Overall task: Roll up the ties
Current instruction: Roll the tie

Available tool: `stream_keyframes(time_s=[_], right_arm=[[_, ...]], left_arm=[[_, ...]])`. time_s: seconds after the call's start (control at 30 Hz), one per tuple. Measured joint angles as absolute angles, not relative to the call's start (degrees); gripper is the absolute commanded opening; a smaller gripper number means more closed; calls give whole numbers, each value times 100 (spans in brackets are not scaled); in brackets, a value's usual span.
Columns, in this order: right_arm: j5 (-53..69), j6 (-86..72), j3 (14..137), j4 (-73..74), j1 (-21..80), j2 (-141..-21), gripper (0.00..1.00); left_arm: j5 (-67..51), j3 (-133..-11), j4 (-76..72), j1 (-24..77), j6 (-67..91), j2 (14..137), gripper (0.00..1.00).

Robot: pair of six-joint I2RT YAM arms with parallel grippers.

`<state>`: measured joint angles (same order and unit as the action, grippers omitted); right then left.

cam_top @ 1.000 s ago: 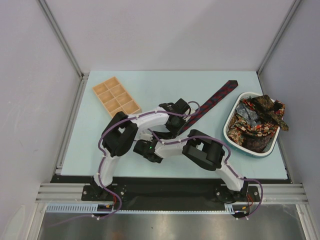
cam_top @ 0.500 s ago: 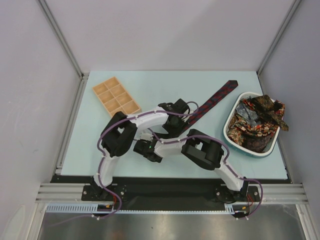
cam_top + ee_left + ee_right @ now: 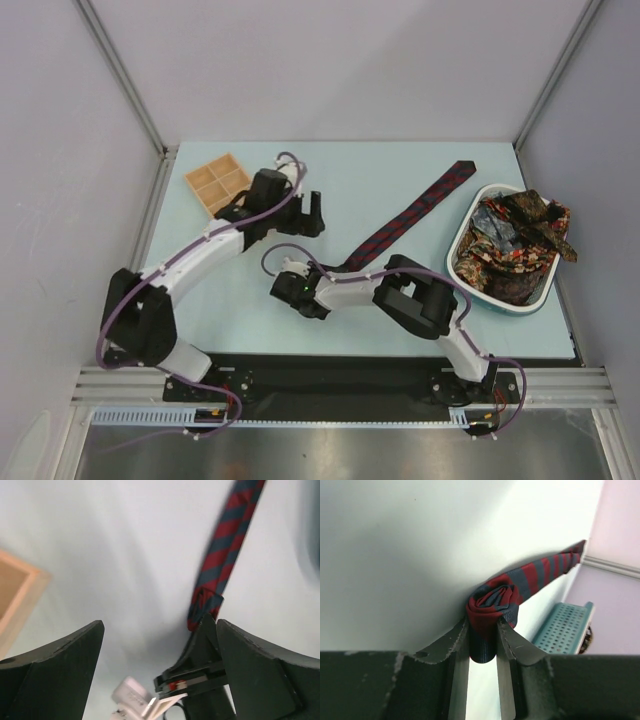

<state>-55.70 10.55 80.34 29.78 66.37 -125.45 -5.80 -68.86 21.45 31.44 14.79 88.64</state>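
Note:
A dark navy tie with red diagonal stripes (image 3: 415,212) lies slantwise across the table, from its wide end at the back right to a rolled end near the middle. My right gripper (image 3: 338,268) is shut on that rolled end (image 3: 492,605), and both fingers (image 3: 457,645) press its sides. My left gripper (image 3: 312,215) hangs open and empty above the table, left of the tie (image 3: 225,545) and beside the wooden tray. More patterned ties (image 3: 515,240) in dark red, brown and gold are heaped in a basket at the right.
The wooden compartment tray (image 3: 215,180) sits at the back left, partly under my left arm. The white and teal basket (image 3: 458,245) stands at the right edge. Frame posts and walls ring the table.
My left gripper let go, opened wide and swung from the tie's near end back-left toward the wooden tray. The right gripper stayed put, closing a little tighter on the roll.

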Motion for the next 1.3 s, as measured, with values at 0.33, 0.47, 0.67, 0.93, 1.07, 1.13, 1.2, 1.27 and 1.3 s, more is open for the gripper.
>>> stream_keyframes(time_s=[0.33, 0.47, 0.67, 0.93, 1.07, 1.13, 1.2, 1.27, 1.3], right_arm=[[-4217, 779, 7575, 2630, 6401, -11581, 23], [-3507, 567, 7334, 2381, 6213, -11111, 24], [-2178, 191, 6980, 2088, 5625, -10554, 24], [137, -410, 6641, 1745, 4442, -10165, 24], [1411, -652, 6523, 1573, 3813, -10167, 24], [1964, -755, 6504, 1533, 3507, -10184, 24], [2434, -838, 6497, 1459, 3269, -10250, 24], [2882, -941, 6447, 1317, 3105, -10363, 24], [3052, -976, 6412, 1243, 3037, -10414, 24]], left_arm=[[-1072, -5205, 878, 1743, 2683, 7872, 100], [-1260, -4890, 600, 1372, 3044, 7811, 100], [-1542, -4637, 237, 1297, 3247, 7800, 100], [-1308, -4595, 139, 1682, 3100, 7795, 100], [-1114, -4595, 139, 2106, 2908, 7795, 100], [-1037, -4595, 137, 2307, 2770, 7802, 100], [-921, -4613, 139, 2541, 2609, 7850, 100], [-871, -4674, 134, 2755, 2425, 7964, 100], [-851, -4709, 137, 2856, 2331, 8031, 100]])
